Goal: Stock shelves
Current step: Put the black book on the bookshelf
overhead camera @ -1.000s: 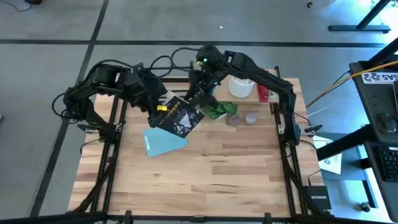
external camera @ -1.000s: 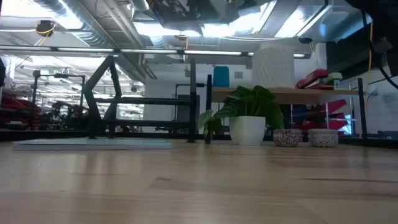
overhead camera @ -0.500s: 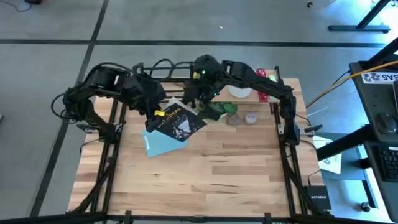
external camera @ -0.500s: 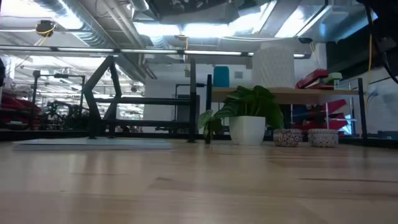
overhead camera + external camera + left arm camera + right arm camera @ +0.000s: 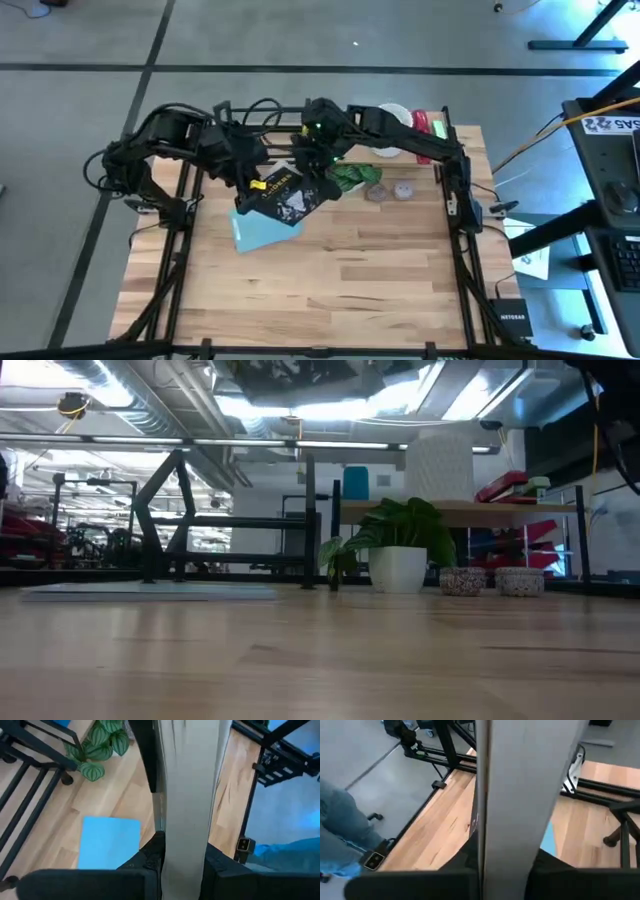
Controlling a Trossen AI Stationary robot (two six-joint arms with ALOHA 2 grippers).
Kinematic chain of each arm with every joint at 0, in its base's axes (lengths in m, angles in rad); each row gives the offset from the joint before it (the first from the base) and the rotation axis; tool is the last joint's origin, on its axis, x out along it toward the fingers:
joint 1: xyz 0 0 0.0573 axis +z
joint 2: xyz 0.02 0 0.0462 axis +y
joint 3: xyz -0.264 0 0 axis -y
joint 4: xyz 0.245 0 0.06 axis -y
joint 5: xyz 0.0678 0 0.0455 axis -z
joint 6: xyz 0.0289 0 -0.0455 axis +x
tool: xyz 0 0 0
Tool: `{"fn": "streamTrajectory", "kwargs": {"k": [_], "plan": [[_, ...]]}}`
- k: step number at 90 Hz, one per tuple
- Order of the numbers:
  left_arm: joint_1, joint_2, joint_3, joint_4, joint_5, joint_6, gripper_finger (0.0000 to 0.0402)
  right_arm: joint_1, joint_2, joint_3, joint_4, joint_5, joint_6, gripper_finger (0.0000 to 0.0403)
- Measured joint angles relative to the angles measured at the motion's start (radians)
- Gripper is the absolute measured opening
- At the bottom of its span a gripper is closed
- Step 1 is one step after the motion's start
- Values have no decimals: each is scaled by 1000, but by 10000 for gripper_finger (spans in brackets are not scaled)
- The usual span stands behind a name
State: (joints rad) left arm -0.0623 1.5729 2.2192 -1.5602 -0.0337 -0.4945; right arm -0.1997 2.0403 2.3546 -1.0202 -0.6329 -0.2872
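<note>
A dark-covered book (image 5: 284,195) was held above the surface (image 5: 330,280), gripped from both sides. The left gripper (image 5: 252,178) was closed on its edge nearest the left arm, and the right gripper (image 5: 316,170) was clamped on the opposite edge; in each wrist view the book's pale page block (image 5: 187,800) ran straight up between that arm's fingers. Beneath it a light blue book (image 5: 262,228) lay flat on the surface. The black rack (image 5: 235,525) stood at the far left of the surface, and the wooden shelf board (image 5: 455,510) at the far right, already carrying a white ribbed pot (image 5: 440,465) and a red item (image 5: 508,487). A potted plant (image 5: 397,550) and two small pots (image 5: 488,580) sat in front of it.

The step in hand was judged to be a two-arm carry or handover of the book. Next, one gripper would probably have to let go so the other could stand the book in the rack without striking its thin bars.
</note>
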Motion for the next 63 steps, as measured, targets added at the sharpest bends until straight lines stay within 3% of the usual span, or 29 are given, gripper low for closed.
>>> {"fn": "streamTrajectory", "kwargs": {"k": [23, 63], "plan": [[1, -34, -2, 14, -1, -30, 43, -54, -4, 2, -7, -77, 11, 32], [12, -61, -3, 41, -63, -40, 43, -113, -40, 2, 11, -76, -1, 32]]}}
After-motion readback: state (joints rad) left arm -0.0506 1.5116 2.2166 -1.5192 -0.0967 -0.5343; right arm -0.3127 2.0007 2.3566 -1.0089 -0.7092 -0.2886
